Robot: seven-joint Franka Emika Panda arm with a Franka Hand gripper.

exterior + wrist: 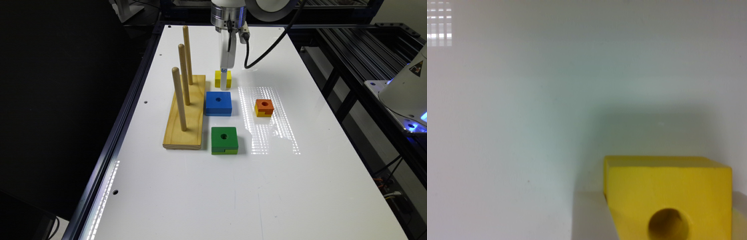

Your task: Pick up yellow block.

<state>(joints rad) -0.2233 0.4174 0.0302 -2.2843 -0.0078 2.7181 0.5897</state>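
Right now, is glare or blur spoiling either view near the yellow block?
Exterior view: striped glare on the table sits beside the orange-topped block, clear of the yellow block. Wrist view: soft overall, block blurred, shadow behind it, faint glare in one corner.

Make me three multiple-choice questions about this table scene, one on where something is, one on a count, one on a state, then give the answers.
1. Which block sits directly under the tool?
A. blue
B. yellow
C. green

2. How many upright pegs does the wooden base carry?
A. two
B. three
C. five

3. What is the yellow block doing?
A. resting on the table
B. threaded on a peg
C. stacked on the blue block

Answers: B, the tool reaches down onto the yellow block; B, three pegs stand in a row; A, it sits on the white table beyond the blue block.
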